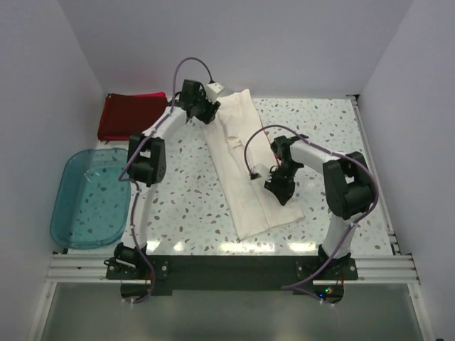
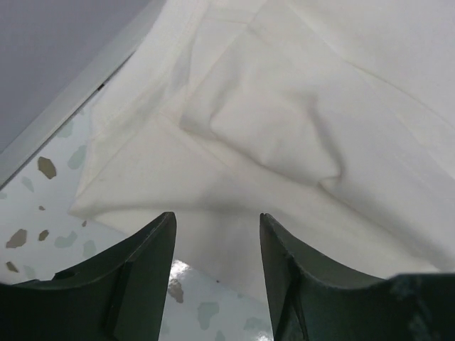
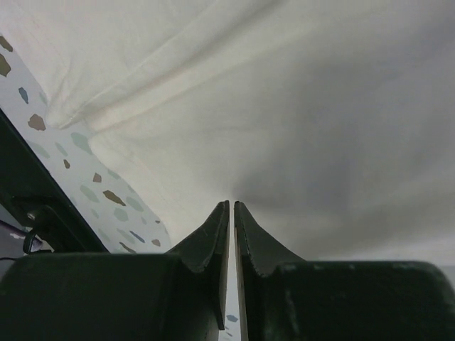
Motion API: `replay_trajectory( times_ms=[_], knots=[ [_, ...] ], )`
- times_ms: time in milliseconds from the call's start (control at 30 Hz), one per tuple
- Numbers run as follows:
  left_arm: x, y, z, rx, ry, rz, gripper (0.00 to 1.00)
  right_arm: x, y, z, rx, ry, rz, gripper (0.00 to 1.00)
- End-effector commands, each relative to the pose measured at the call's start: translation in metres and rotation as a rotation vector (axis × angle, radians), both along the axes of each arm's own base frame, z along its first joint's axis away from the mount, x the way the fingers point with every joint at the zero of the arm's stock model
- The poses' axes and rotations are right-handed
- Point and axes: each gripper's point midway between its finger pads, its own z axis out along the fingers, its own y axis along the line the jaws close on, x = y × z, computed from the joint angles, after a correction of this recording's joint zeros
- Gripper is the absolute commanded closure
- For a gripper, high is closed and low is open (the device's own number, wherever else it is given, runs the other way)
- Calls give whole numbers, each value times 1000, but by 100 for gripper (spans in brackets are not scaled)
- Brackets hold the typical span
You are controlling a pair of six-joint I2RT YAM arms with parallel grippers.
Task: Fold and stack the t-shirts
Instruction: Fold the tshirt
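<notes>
A: Where is your cream t-shirt [image 1: 242, 163]?
B: Folded long, diagonal on the table [image 1: 185, 192], centre. Dark red shirt [image 1: 131, 114] lies far left.
A: Claws?
B: Your left claw [image 2: 217, 217] spread at its far end; right claw [image 3: 232, 204] pressed together over its near part

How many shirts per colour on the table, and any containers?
cream-white shirt: 1
dark red shirt: 1
pink shirt: 1 (only an edge shows, at the far side of the dark red one)
teal tub: 1
Total: 4
</notes>
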Motion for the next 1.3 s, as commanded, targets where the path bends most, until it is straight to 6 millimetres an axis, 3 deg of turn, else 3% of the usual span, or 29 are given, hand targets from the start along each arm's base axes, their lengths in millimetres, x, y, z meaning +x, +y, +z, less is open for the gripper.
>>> replay_trajectory(
  times_ms=[0,167,267,367,500,600,767,900,933,1033,1067,1133,1167,1200,1267],
  knots=[
    [3,-1,133,-181,-191,-23,44,-1,5,-12,0,5,-1,90],
    [-46,5,132,-187,-59,-37,44,-34,26,-23,11,89,36,90],
    [-91,5,96,-175,135,-73,49,-52,47,-23,46,128,44,89],
    [-128,8,75,-177,270,-83,50,-63,65,-22,75,159,40,89],
    [-162,7,60,-183,358,-108,50,-85,98,-15,145,211,72,87],
    [-175,8,51,-157,380,-110,51,-85,115,1,192,235,64,84],
    [-176,4,38,-166,414,-110,52,-43,122,52,283,155,3,80],
    [-170,-4,30,-173,406,-118,54,33,116,79,344,-8,-142,80],
    [-168,-6,23,-177,414,-118,55,57,115,73,334,-78,-167,81],
    [-159,-10,18,-188,414,-107,57,104,115,72,310,-209,-257,82],
    [-155,-11,14,-190,417,-104,57,124,113,62,284,-264,-280,82],
    [-150,-12,7,-188,420,-100,57,154,118,63,288,-346,-300,82],
    [-145,-14,9,-190,411,-101,57,165,114,50,254,-359,-323,82],
    [-143,-15,8,-190,410,-106,57,178,115,51,250,-392,-337,82],
    [-139,-16,2,-183,426,-110,57,195,115,45,238,-428,-363,82]
  ],
)
